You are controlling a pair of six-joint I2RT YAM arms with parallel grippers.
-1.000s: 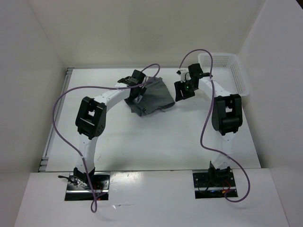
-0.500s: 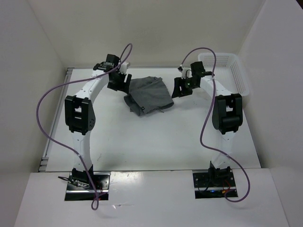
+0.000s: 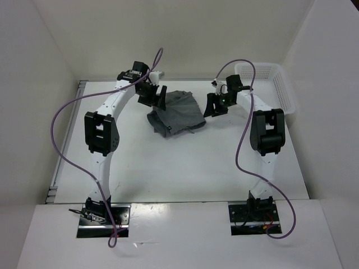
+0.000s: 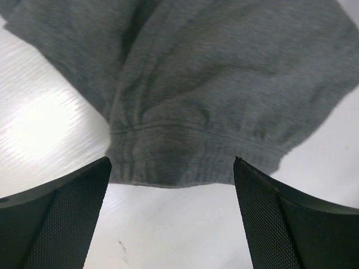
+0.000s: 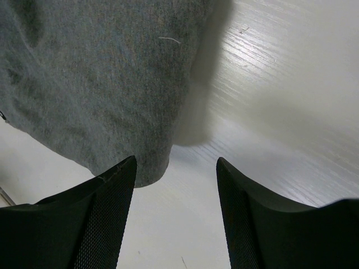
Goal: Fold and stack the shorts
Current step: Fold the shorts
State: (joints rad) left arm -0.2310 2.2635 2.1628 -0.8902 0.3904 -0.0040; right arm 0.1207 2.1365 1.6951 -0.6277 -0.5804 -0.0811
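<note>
Hovering with left gripper (image 3: 152, 96) and right gripper (image 3: 212, 106) spread wide and empty, at opposite edges of the shorts (image 3: 178, 114) lying rumpled toward the far side of the table (image 3: 185, 162). Looks roughly folded at best; needs neatening and stacking yet.

Left tool (image 3: 155, 98) and right tool (image 3: 212, 106) hover, jaws parted.
</note>
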